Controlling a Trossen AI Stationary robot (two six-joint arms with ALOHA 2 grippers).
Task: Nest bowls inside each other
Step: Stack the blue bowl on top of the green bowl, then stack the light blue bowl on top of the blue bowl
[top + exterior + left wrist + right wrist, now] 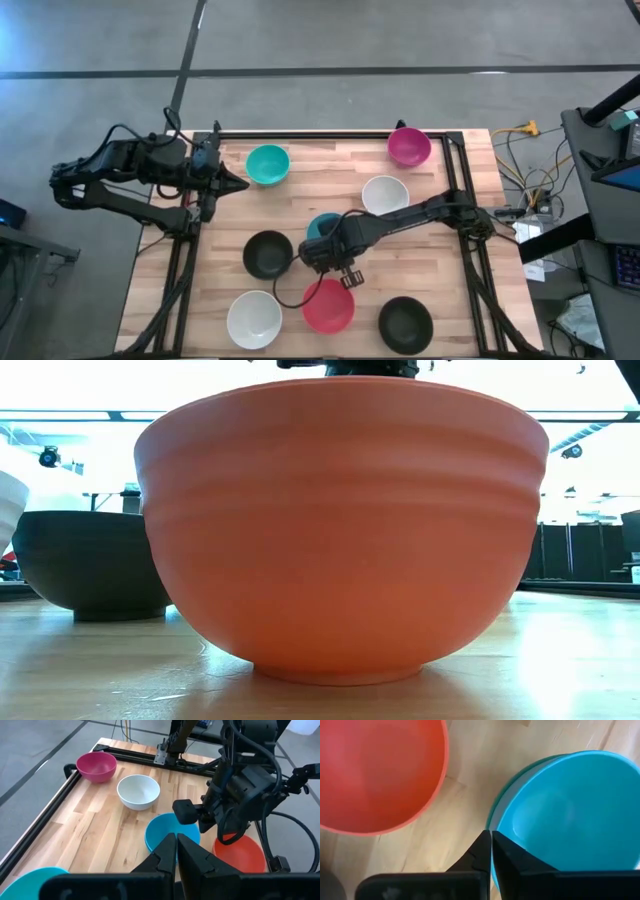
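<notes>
My right gripper [491, 836] is shut and points down over the middle of the table [332, 258]. Its tips are at the rim of the blue bowl [560, 810], which sits inside a teal bowl [496, 805]. The red bowl [328, 306] stands just nearer. My left gripper [176, 842] is shut and waits at the far left [238, 183], beside a lone teal bowl [268, 165]. Standing singly are a magenta bowl [409, 146], two white bowls [385, 195] [254, 319] and two black bowls [268, 254] [405, 324]. My right gripper's shut fingertips [482, 845] come from above at the blue bowl's rim [501, 827], on the side toward the red bowl. I cannot tell whether they touch it. The bowl stays seated in the teal one on the table.
A black metal frame [330, 134] borders the wooden table. The red bowl [340, 530] fills the low view, with a black bowl [95, 565] behind it at the left. Cables [530, 190] lie off the right edge. Bare wood shows between the bowls at the left [215, 225].
</notes>
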